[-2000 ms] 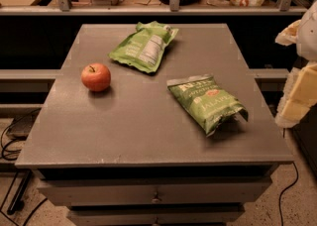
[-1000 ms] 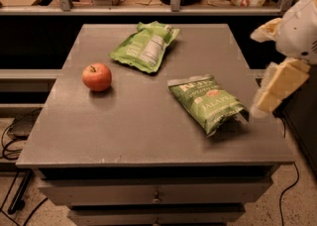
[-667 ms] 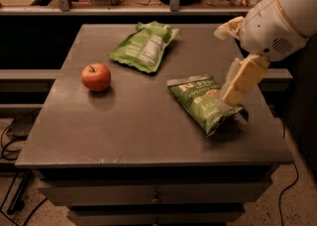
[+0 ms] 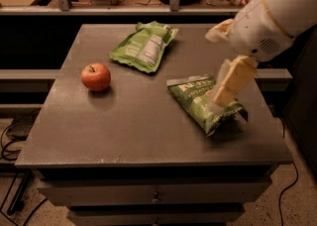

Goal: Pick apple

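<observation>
1. The far green bag [image 4: 130, 51] on the desk [image 4: 138, 136] has a white label [image 4: 150, 50], but its words are too small to read.
2. The near green bag [image 4: 192, 97] has pale letters, too blurry to read.
3. The pincer [image 4: 221, 96] is over the near green bag.

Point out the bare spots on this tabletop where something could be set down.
Widest: the front strip of the tabletop, in front of the apple and beside the near chip bag. Also the far-left corner, beside the far chip bag. Crowded: the right side, where the pincer hangs over the near chip bag.
</observation>
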Tool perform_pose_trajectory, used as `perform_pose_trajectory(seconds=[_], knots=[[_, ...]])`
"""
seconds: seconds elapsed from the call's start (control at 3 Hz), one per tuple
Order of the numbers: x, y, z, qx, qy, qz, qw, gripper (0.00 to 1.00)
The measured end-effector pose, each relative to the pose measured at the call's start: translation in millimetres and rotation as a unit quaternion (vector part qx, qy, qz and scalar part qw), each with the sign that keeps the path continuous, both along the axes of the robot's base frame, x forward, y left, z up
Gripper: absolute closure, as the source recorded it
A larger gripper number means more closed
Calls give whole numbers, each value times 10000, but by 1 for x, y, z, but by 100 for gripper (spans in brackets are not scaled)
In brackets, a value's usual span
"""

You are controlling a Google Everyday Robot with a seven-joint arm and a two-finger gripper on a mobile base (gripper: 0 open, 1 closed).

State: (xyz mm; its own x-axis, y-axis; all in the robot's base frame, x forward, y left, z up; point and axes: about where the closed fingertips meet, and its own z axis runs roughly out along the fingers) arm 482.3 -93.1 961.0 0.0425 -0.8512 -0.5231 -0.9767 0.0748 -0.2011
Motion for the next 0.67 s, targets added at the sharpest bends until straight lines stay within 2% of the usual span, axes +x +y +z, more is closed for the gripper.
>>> perform_pose_trajectory(seconds=[0.33,0.67], knots=[[3,45,-8,125,52,400,9991,0],[15,104,-18,428,45,762,9962,0]])
